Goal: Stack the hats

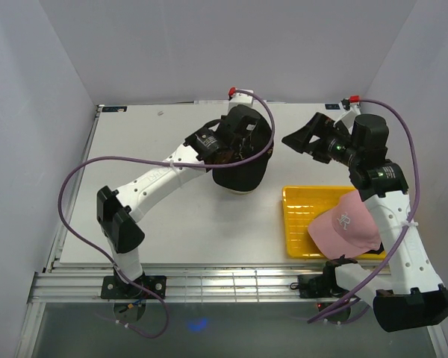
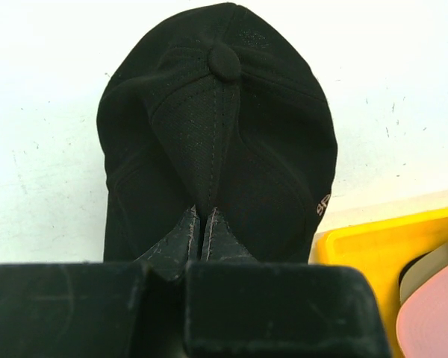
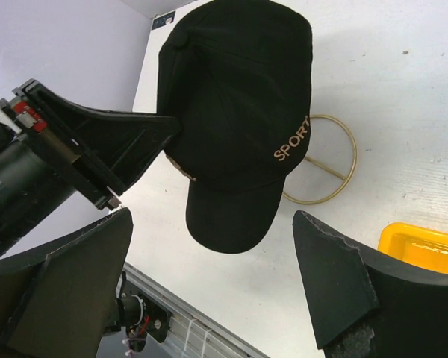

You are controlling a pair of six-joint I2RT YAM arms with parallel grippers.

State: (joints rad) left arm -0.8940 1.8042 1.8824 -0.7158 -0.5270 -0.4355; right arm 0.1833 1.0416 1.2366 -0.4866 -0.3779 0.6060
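My left gripper [image 2: 201, 227] is shut on the front of the crown of a black cap [image 2: 216, 127] and holds it up off the table. In the top view this gripper [image 1: 243, 145] and the black cap [image 1: 243, 170] are at the table's middle. The right wrist view shows the black cap [image 3: 239, 104] hanging brim down, with a "SPORT" logo, above a gold wire stand [image 3: 342, 168]. My right gripper [image 1: 302, 136] is open and empty, to the right of the cap; it also shows in its own wrist view [image 3: 209, 276]. A pink cap [image 1: 346, 224] lies on the yellow tray [image 1: 302, 201]. A tan cap's edge shows under the pink cap.
The yellow tray sits at the near right of the table, and its corner shows in the left wrist view [image 2: 358, 253] and the right wrist view [image 3: 425, 246]. White walls enclose the table on three sides. Purple cables loop over both arms.
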